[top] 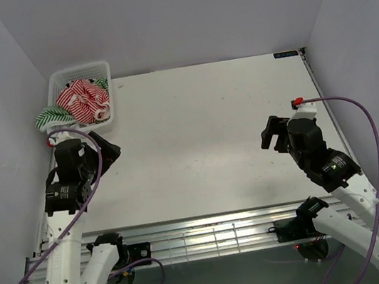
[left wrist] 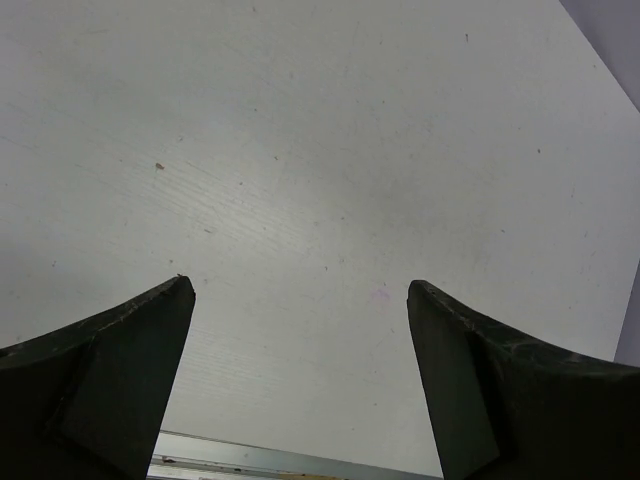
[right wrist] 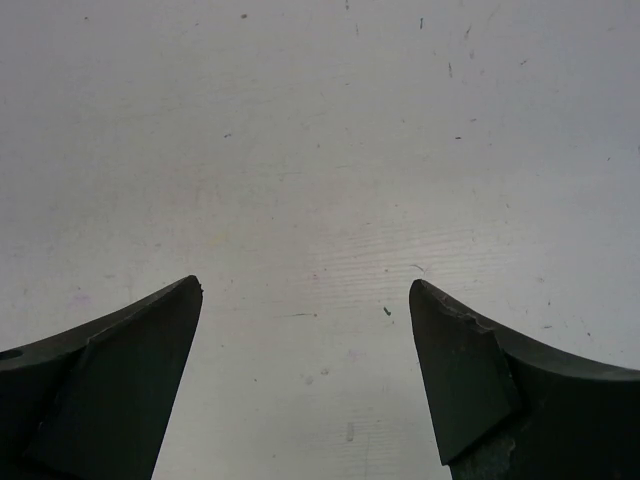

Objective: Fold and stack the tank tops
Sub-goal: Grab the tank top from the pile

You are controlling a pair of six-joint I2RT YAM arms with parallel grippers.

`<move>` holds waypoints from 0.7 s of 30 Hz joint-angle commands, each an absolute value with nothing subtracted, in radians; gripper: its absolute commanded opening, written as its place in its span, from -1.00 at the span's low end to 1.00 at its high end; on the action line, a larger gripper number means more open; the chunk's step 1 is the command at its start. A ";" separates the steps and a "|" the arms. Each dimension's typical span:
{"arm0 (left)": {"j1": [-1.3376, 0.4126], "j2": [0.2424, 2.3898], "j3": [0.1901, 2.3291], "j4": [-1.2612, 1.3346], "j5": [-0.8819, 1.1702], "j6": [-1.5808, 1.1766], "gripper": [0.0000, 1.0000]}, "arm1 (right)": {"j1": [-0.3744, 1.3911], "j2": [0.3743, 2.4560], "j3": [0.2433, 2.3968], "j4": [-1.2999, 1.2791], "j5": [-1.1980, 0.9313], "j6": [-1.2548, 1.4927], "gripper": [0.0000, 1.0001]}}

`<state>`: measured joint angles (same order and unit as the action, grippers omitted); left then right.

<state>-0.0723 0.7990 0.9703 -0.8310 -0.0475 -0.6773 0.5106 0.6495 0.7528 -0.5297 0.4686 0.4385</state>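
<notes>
At the far-left corner, the tank tops [top: 82,100] lie bunched in the white basket [top: 80,67], a green-striped one spilling over its left rim. Just in front, the left gripper [top: 107,152] hangs empty with jaws apart. It is clearly the arm nearer the basket, while the right gripper [top: 272,133], well to the right, gapes equally wide over the table [top: 199,111].

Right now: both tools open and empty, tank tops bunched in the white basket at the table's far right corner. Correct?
Wrong corner: top view shows the basket holding the tank tops at the far left. Both the left tool and right tool are open and empty, as stated.
</notes>
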 commanded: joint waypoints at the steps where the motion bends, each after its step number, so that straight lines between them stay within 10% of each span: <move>1: -0.074 0.805 0.963 -0.824 -0.078 -0.678 0.96 | 0.509 0.650 0.775 -0.511 0.489 0.442 0.80; 21: -0.034 1.463 1.437 -0.695 -0.192 -0.629 0.96 | 0.508 0.966 0.952 -0.419 0.468 0.334 0.80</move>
<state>-0.0631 1.3586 1.3483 -0.7349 -0.1402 -0.6704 0.5106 0.9108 0.8654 -0.4713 0.4412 0.3576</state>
